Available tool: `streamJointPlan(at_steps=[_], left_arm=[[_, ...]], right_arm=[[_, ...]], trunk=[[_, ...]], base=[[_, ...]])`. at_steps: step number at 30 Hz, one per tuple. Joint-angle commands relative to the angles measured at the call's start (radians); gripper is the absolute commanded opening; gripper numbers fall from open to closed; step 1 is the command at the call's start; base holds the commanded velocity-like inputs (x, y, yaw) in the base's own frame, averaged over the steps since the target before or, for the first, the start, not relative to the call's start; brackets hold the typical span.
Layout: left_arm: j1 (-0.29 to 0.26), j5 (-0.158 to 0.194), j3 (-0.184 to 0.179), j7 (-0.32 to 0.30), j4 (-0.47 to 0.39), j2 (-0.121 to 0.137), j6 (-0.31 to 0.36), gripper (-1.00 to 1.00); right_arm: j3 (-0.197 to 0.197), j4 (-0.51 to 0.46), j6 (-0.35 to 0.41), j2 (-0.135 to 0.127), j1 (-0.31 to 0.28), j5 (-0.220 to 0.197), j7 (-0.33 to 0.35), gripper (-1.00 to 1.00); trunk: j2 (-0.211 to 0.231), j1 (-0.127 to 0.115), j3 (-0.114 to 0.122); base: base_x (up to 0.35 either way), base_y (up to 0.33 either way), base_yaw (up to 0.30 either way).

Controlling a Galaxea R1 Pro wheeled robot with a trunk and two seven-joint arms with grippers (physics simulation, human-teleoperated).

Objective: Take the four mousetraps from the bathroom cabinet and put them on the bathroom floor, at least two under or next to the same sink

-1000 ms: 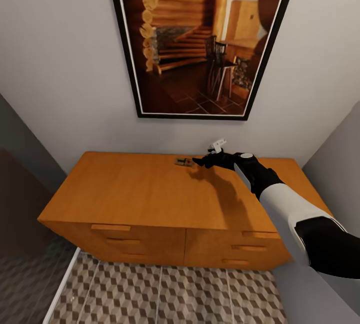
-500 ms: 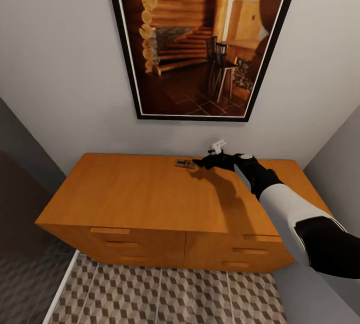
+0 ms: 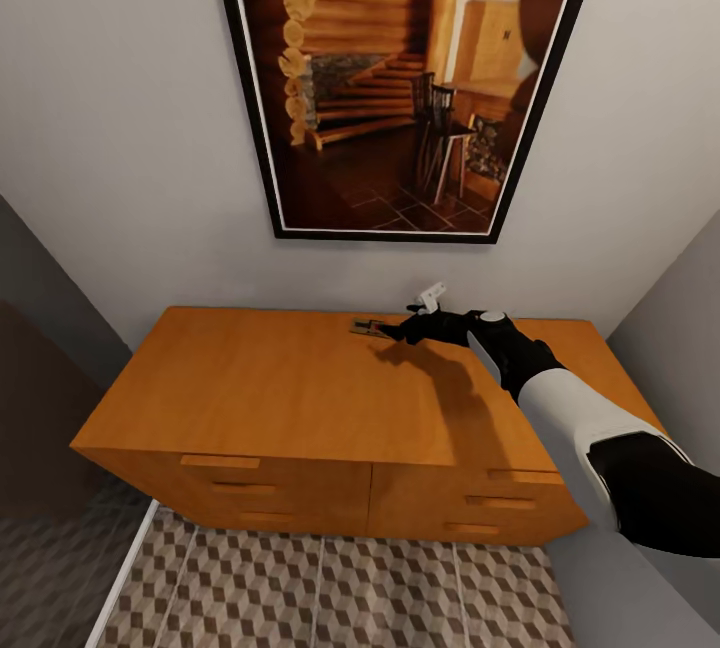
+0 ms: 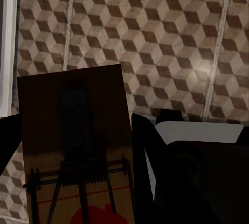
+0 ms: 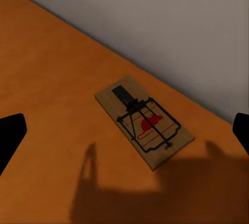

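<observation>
the right gripper [image 3: 392, 329] hangs just over the top of the cabinet [image 3: 280, 388], close to the back wall [image 3: 130, 168]. in the right wrist view its 2 dark fingertips [image 5: 10, 136] are cut off at the opposite edges of the frame, spread wide with nothing between them but bare wood and a mousetrap [image 5: 145, 121]. that mousetrap lies flat on the orange-brown top, set at a slant near the wall, its wire and red spot facing up. from the head view the fingertips reach its near end, and the dark glove hides part of the board, so contact there cannot be told; the wrist view shows the fingers well apart from its sides and closed on nothing. the arm's shadow falls across the wood just beside the trap.

the left gripper [image 4: 72, 146] appears in its own wrist view. a second mousetrap [image 4: 78, 146] sits between 2 dark fingers [image 4: 148, 156], its board running out of the frame, the surface shaded so the wire is hard to make out and the red spot is cut off. the fingers press against its long edges, gripping it. beyond it lies the bathroom floor [image 4: 155, 37] with its cube-patterned tiles, and a pale strip [image 4: 9, 42] at one edge. a dark bulk of the robot's body [image 4: 207, 177] blocks 1 corner.

in the head view a large framed picture [image 3: 400, 78] hangs on the wall above the cabinet, its top cut off.
</observation>
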Motion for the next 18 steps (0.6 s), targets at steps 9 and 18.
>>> streamJointPlan(at_steps=[9,18], left_arm=[[-0.001,-0.002,-0.007,0.005,0.001,0.0,-0.003,-1.0],[-0.001,-0.002,-0.007,0.005,0.001,0.0,-0.003,-1.0]], right_arm=[[0.003,0.002,0.004,0.002,-0.001,-0.001,0.011,1.0],[0.003,0.036,-0.054,0.0,-0.001,0.002,0.106,1.0]], trunk=[[-0.002,0.001,-0.002],[-0.002,0.001,-0.002]], base=[[0.0,0.0,0.0],[0.0,0.0,0.0]])
